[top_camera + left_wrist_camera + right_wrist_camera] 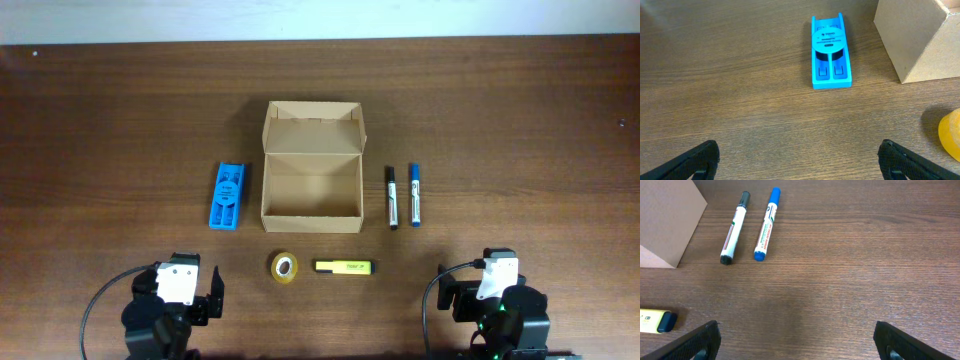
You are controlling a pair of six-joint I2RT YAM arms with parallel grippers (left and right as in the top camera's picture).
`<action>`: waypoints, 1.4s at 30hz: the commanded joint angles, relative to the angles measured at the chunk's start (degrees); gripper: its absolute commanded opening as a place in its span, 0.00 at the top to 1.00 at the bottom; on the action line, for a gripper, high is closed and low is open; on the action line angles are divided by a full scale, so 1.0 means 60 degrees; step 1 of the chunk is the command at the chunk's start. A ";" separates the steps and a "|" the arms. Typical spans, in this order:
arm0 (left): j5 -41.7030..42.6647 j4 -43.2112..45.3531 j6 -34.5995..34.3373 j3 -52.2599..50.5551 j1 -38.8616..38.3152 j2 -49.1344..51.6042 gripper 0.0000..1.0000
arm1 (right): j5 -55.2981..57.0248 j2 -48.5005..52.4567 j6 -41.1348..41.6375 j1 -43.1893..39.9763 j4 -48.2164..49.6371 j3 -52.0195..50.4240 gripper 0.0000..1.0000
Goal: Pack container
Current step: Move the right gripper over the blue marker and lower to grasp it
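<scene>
An open cardboard box (312, 168) stands mid-table, lid up; its corner shows in the left wrist view (920, 45) and the right wrist view (667, 220). A blue holder (228, 196) (830, 52) lies left of it. A black marker (392, 197) (734, 228) and a blue marker (415, 194) (767, 224) lie right of it. A yellow tape roll (284, 267) (951, 132) and a yellow highlighter (344, 267) (655, 321) lie in front of it. My left gripper (190, 300) (799, 162) and right gripper (470, 295) (796, 342) are open and empty near the front edge.
The dark wooden table (520, 120) stretches wide on both sides of the box. A pale wall strip (320, 18) runs along its far edge.
</scene>
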 commanded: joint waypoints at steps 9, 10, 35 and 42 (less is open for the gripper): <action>-0.0069 0.0004 0.0186 -0.0066 0.0058 -0.0098 0.01 | -0.0131 -0.0091 -0.0069 -0.0080 0.0076 -0.0076 0.01; -0.0069 0.0004 0.0186 -0.0066 0.0058 -0.0098 0.00 | -0.0131 -0.0091 -0.0069 -0.0080 0.0076 -0.0076 0.01; -0.0069 0.0004 0.0186 -0.0066 0.0058 -0.0098 0.00 | -0.0324 1.0692 0.1909 -0.0036 0.0171 0.9213 0.01; -0.0069 0.0004 0.0186 -0.0066 0.0058 -0.0098 0.00 | 0.0736 1.3508 0.2743 0.0834 -0.0481 1.0411 0.01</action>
